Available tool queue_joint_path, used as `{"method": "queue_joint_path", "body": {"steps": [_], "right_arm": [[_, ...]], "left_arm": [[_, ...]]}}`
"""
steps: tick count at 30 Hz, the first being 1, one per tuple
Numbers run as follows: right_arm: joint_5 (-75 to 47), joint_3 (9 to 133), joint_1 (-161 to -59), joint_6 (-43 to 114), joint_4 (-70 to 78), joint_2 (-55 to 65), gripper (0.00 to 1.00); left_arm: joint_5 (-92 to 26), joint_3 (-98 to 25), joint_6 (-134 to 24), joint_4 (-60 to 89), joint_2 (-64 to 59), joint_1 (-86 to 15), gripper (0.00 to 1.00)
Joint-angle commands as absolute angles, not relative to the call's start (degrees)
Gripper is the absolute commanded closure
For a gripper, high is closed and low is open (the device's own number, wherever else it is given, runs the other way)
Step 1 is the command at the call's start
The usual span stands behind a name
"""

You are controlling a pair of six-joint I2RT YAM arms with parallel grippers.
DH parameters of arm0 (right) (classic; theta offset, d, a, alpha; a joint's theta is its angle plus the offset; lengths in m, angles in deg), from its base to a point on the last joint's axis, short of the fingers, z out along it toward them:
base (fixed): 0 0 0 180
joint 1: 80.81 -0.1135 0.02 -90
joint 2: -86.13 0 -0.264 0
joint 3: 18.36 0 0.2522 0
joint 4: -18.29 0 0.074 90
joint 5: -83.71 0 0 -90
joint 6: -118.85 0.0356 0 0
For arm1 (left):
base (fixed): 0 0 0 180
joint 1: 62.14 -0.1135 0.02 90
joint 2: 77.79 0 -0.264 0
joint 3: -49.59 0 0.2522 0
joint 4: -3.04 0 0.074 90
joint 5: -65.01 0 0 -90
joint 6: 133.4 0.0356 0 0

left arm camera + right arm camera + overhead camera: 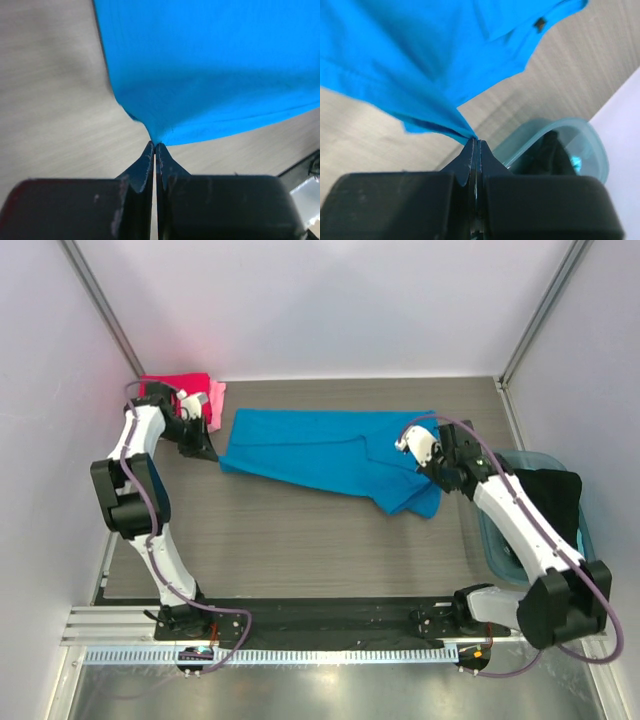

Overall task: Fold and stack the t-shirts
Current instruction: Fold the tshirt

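Note:
A bright blue t-shirt (pixel 320 450) lies stretched across the middle of the table. My left gripper (pixel 213 454) is shut on its left corner; in the left wrist view the cloth (pixel 210 70) runs up from my pinched fingertips (pixel 155 145). My right gripper (pixel 432 466) is shut on the shirt's right side; in the right wrist view the cloth (pixel 410 60) fans out from my shut tips (pixel 476 141). A folded crimson red t-shirt (pixel 175 387) lies at the far left corner with a pale pink t-shirt (pixel 216 400) beside it.
A translucent blue plastic tub (pixel 497 540) with dark cloth (pixel 550 495) in it stands at the right edge; it also shows in the right wrist view (pixel 570 145). White walls surround the table. A black strip (pixel 320 615) runs along the near edge.

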State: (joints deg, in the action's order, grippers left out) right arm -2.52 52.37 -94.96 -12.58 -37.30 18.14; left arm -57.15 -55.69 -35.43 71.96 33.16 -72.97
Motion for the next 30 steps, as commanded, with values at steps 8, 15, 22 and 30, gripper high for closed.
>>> {"method": "queue_joint_path", "body": {"steps": [8,15,22,30], "right_arm": [[-4.35,71.83,-89.25,-15.62,-24.66,-3.59,0.99],[-5.41,88.20,-87.22,-14.83,-23.52,-20.20,0.99],[-5.50,105.42,-87.13,-12.46,-22.20,-36.91,0.99],[3.99,102.13,-89.07,-5.09,-16.14,-30.53,0.55]], "left_arm": [[-57.16,-77.18,-35.05,75.07,47.70,-71.81,1.00],[-54.96,-89.05,-35.40,74.73,55.53,-68.83,1.00],[-49.43,-94.77,-36.45,71.74,59.93,-66.89,1.00],[-36.42,-88.11,-40.24,66.82,50.28,-66.01,0.62]]}}
